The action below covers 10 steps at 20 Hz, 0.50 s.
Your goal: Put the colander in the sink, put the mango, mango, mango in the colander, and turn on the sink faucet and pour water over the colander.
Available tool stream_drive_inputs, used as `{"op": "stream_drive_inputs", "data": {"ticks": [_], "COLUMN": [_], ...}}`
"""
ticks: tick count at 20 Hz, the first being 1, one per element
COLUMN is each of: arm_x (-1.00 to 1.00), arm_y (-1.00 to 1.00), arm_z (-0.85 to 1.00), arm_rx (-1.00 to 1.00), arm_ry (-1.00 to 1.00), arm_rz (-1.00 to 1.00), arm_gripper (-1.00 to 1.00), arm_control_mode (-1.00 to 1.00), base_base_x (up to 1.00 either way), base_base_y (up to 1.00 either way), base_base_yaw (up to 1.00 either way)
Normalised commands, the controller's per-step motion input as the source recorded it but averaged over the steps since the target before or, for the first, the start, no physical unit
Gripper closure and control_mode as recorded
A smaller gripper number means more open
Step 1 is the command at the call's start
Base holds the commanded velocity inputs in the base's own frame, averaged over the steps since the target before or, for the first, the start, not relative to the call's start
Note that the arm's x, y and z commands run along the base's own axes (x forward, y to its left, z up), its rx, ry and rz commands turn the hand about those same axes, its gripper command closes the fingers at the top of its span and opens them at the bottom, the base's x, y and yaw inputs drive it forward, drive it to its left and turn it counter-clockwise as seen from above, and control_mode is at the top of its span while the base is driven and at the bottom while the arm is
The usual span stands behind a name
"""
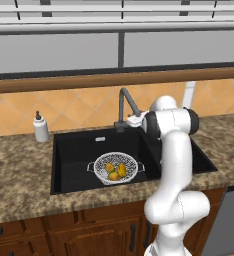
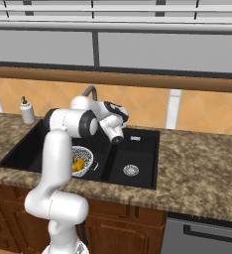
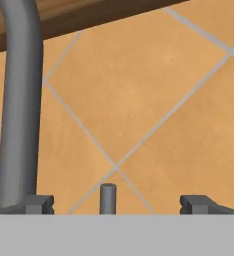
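Round silvery perforated metal colander (image 1: pixel 116 167) sits in the large basin of the matte black double-basin sink (image 1: pixel 74 150), three yellow-orange mangos (image 1: pixel 115 171) inside it. Two-finger gripper (image 3: pixel 116 202) is up at the base of the dark grey arched faucet (image 1: pixel 127 107), fingers spread apart, nothing clamped. Small grey lever (image 3: pixel 108 198) stands between the fingertips (image 3: pixel 39 204), touching neither. Orange tile backsplash (image 3: pixel 154 100) behind. White soap dispenser bottle (image 1: pixel 40 127) on the granite counter (image 1: pixel 19 175), left of the sink.

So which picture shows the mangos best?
The left base view: the mangos lie in plain sight inside the colander. In the right base view the robot's arm hides most of them.
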Motion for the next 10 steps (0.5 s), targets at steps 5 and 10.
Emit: {"op": "stream_drive_inputs", "data": {"ticks": [5, 10], "arm_x": [0.29, 0.18], "arm_y": [0.00, 0.02], "arm_z": [-0.09, -0.08], "arm_rx": [0.00, 0.00], "arm_ry": [0.00, 0.00], "arm_rz": [0.00, 0.00], "arm_gripper": [-1.00, -1.00], "arm_control_mode": [-1.00, -1.00], "base_base_x": [0.00, 0.00], "base_base_y": [0.00, 0.00], "base_base_yaw": [0.00, 0.00]}}
